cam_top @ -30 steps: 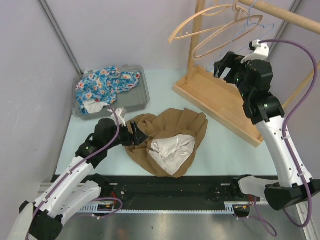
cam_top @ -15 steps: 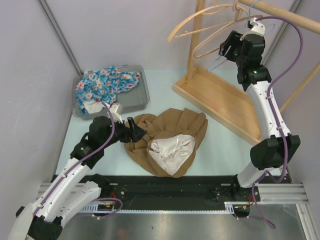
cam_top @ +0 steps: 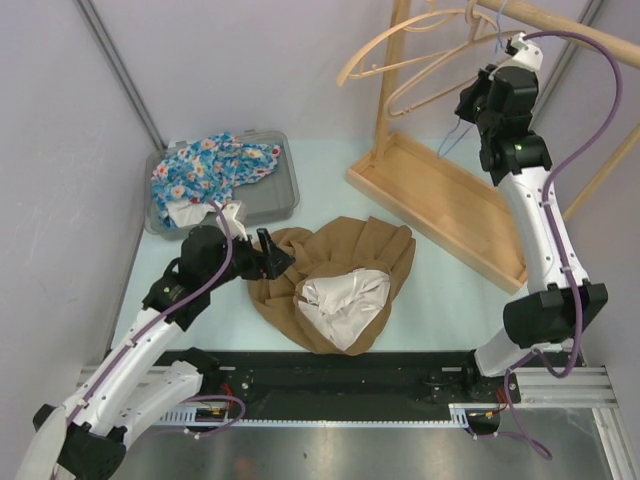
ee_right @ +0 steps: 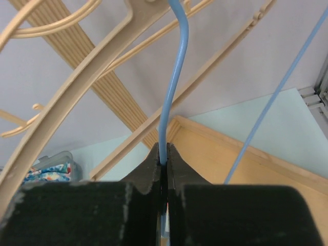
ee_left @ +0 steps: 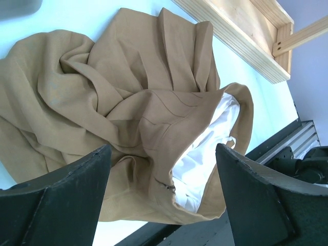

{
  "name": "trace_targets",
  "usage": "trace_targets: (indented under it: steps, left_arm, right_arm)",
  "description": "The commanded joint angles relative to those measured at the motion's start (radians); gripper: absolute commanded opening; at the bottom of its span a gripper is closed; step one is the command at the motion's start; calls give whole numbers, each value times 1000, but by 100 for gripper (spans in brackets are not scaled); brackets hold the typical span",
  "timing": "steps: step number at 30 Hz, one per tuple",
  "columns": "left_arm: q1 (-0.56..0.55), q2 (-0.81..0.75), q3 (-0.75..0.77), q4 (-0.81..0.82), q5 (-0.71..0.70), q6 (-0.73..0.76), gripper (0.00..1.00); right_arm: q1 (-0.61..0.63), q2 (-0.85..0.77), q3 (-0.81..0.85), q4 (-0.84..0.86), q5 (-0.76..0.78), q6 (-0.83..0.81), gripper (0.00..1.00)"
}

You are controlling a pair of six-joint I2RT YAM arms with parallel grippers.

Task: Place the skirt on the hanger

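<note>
Pinching the thin blue hanger (ee_right: 173, 77) between the right fingers (ee_right: 148, 177), pressed together on its wire, high beside the rail (cam_top: 560, 28). Spreading the left fingers (ee_left: 61, 200) wide, low over the left edge of the skirt (ee_left: 128, 87), gripping nothing; not touching the cloth. Seeing the pale worktop (cam_top: 440, 290) bearing everything else. Seeing the wooden rack (cam_top: 440, 200) standing at the far right, its long base running diagonally. Seeing the skirt lying crumpled in a tan heap near the middle of the worktop, well apart from the hangers overhead, white lining (cam_top: 345, 300) showing at the near side. Seeing the grey tray (cam_top: 270, 200) sitting at the far left, just beyond the skirt, holding a bunched floral cloth (cam_top: 210, 165). Seeing pale wooden hangers (cam_top: 400, 50) hanging from the rail beside the blue one.
</note>
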Motion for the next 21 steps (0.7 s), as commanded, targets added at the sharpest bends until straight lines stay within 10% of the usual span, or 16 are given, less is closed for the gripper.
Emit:
trace_targets:
  steps: [1,21]
  left_arm:
    - [3,36,81,43,11,38,89]
    - [3,286,227,401,393,-109,100]
  right_arm:
    - [1,-153,-36,17,-56,-7,0]
    - [68,-714,-501,-526,-968,-60,0]
